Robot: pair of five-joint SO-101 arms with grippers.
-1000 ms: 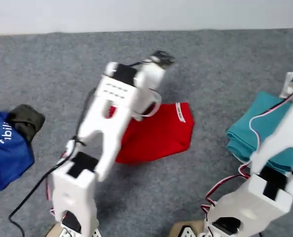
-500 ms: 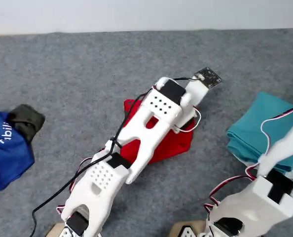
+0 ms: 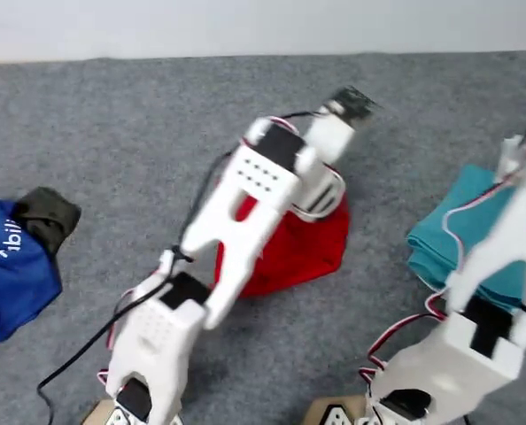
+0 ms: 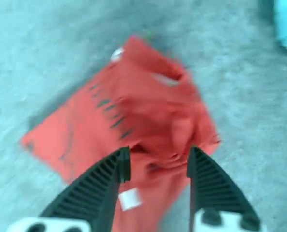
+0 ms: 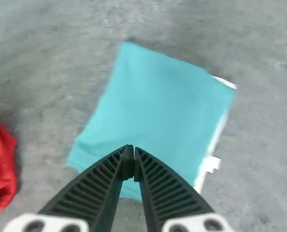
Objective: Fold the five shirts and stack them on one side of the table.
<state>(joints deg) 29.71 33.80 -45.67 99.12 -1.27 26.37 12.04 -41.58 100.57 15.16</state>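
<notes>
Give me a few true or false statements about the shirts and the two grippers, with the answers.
1. The left gripper is open above the red shirt. True.
2. The right gripper grips the teal shirt. False: it is shut on nothing, above that shirt.
3. The teal shirt is folded. True.
4. The blue shirt lies on the red shirt. False: they lie well apart.
</notes>
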